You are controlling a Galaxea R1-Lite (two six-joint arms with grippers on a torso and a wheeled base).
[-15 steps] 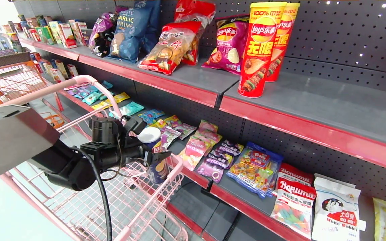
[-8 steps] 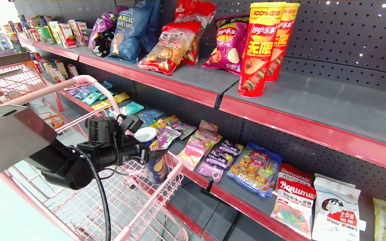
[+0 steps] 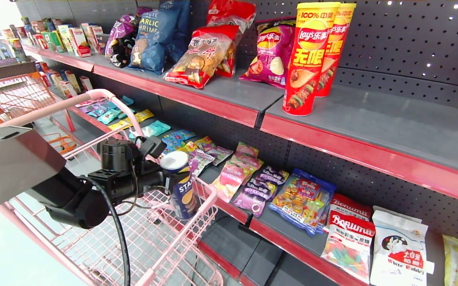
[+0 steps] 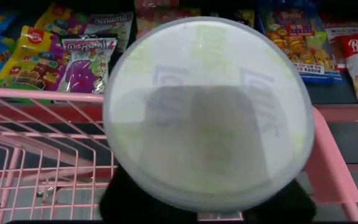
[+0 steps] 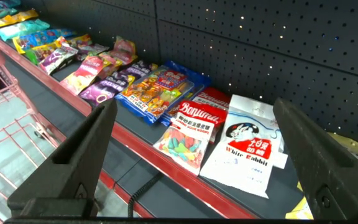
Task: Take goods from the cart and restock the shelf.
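Left tool (image 3: 172, 183) is clamped on a blue can (image 3: 184, 192), gripping it from the side just below its white lid. The can stands upright at the corner of the pink cart (image 3: 211, 190) that is nearest the shelf, with its lower end down behind the cart's rim wire. From the left wrist the lid (image 4: 207, 112) sits close in front of the camera, with the cart's pink top bar (image 4: 42, 93) running behind it. Right tool (image 5: 194, 109) has its 2 dark fingers (image 5: 73, 162) spread well apart with nothing between them, and it faces the lower shelf (image 5: 166, 163). Just beyond the cart, that red-edged lower shelf (image 3: 270, 234) carries flat candy bags (image 3: 249, 182) lying in overlapping rows, and farther to the robot's right a white bag (image 3: 398, 250) lies beside 2 red-topped packs. Above it, the upper shelf (image 3: 372, 119) holds 2 tall red tubes (image 3: 310, 59) standing upright, one behind the other and touching, with bare grey board to their right. To the left of the tubes, large snack bags (image 3: 201, 55) lean against the dark pegboard back (image 3: 412, 39). Farther along that shelf, small boxes (image 3: 74, 39) stand in a row. An orange cart (image 3: 10, 93) stands at the far left, beyond the pink handle.
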